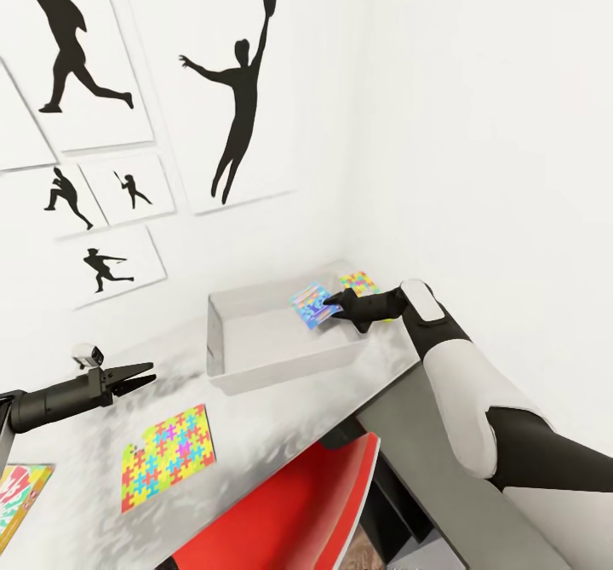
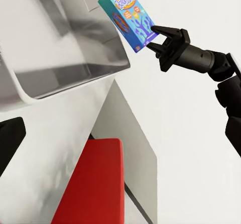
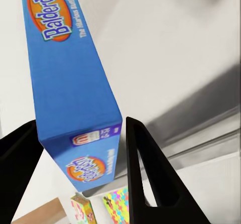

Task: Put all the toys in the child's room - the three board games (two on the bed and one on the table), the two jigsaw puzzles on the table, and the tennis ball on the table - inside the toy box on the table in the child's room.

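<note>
Leftmost on the table (image 1: 281, 434), a board game (image 1: 19, 489) lies half past the picture's edge, and just beside it a jigsaw puzzle (image 1: 168, 455) lies flat near the front edge, with bare tabletop all around it. Above them the left gripper (image 1: 140, 377) hangs in the air, its fingers parted and holding nothing, pointing toward the toy box (image 1: 255, 365). That grey bin stands further along the table with its open top partly covered and its inside bare where it can be seen. The right gripper (image 1: 334, 305) reaches in over the bin's far right corner, its fingers clamped on a blue Balderdash game box (image 1: 311, 303), which is held tilted above the rim and touches nothing else. Behind that gripper, a second jigsaw puzzle (image 1: 358, 283) lies in the table's back corner, close to both walls. Under the front edge, a red chair (image 1: 298, 510) is tucked in between the arms. Black sports prints (image 1: 234, 93) hang on the wall behind the table.
</note>
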Motion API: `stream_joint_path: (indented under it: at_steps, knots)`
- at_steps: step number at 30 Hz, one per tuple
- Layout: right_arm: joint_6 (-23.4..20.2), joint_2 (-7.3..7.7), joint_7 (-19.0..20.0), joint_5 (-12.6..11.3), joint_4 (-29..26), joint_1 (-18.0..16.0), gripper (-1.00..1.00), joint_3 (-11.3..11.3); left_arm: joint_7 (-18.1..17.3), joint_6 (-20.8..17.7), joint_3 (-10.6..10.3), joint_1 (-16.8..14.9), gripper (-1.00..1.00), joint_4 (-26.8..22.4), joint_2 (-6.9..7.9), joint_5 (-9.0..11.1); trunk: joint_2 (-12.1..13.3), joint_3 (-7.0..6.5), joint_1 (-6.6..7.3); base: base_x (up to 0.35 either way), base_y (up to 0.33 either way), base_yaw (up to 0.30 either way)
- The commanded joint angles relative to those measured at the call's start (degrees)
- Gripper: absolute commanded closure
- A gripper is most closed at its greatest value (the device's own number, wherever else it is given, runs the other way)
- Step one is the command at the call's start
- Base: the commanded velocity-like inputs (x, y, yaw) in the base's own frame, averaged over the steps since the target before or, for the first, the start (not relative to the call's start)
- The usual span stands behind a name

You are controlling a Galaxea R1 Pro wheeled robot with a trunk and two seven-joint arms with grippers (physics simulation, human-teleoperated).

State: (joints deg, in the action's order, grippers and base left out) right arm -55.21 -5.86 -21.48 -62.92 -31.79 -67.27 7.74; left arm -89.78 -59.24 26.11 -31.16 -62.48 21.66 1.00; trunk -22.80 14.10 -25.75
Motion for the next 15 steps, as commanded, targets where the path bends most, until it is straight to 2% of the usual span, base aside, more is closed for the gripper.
stream_joint_path:
  at_steps: [1, 15]
  knots:
    - [-0.17, -0.06, -0.61, -0.48, -0.06, -0.06, 1.0, 0.37, -0.22, -0.61, -0.01, -0.04, -1.0, -0.01, 0.01, -0.03, -0.12, 0.2, -0.03, 0.0, 0.0, 0.0]
    - [-0.1, -0.03, -0.62, -0.24, -0.03, -0.02, 1.0, 0.27, -0.22, -0.6, -0.01, -0.04, -1.0, -0.01, -0.03, -0.03, -0.12, 1.4, -0.03, 0.0, 0.0, 0.0]
